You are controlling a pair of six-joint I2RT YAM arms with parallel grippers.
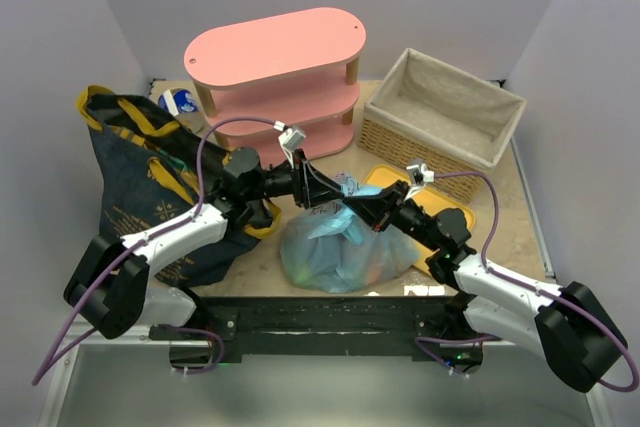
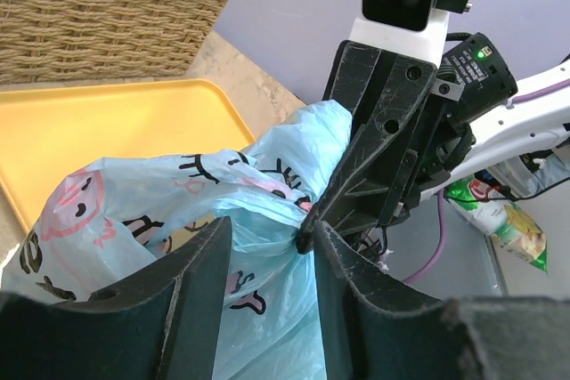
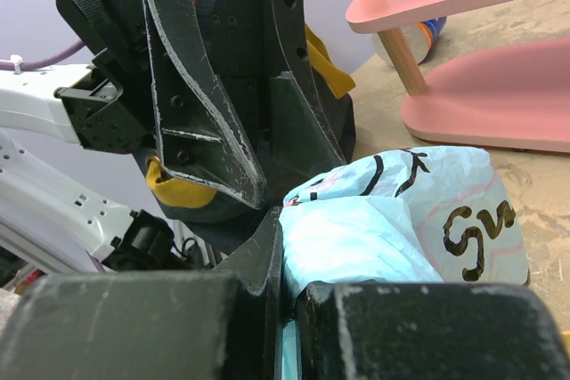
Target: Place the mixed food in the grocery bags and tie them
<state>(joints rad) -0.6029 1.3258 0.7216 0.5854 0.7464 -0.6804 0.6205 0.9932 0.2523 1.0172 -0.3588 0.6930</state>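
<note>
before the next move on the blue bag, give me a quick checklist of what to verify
1. Right gripper pinching the gathered neck of the light-blue plastic bag: ok.
2. Left gripper hold on the same bag: cannot tell; plastic fills its wide gap.
3. Knot in the neck: not ok; it is only bunched and no knot shows.
4. All food bagged: not ok; a green crisp bag lies outside, near the right arm.
5. Denim tote tied: not ok; no tie shows at its top.
</note>
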